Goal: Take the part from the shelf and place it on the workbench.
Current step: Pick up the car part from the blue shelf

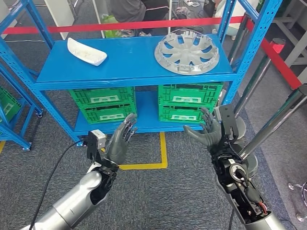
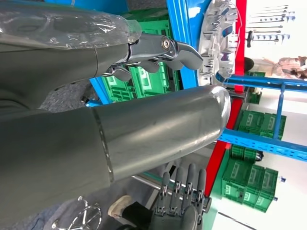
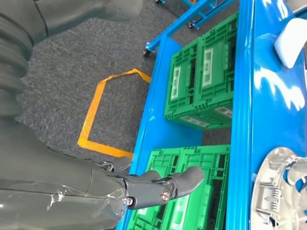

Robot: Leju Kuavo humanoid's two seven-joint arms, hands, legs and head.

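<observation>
Both hands, left hand (image 1: 121, 141) and right hand (image 1: 206, 132), raised empty with fingers spread, silver wheel cover (image 1: 186, 51) up ahead on the blue shelf (image 1: 126, 67), grey carpet (image 1: 152, 201) below.

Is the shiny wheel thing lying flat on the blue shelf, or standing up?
Lying flat. The silver wheel cover rests face-up on the blue shelf, spokes showing from above.
</observation>
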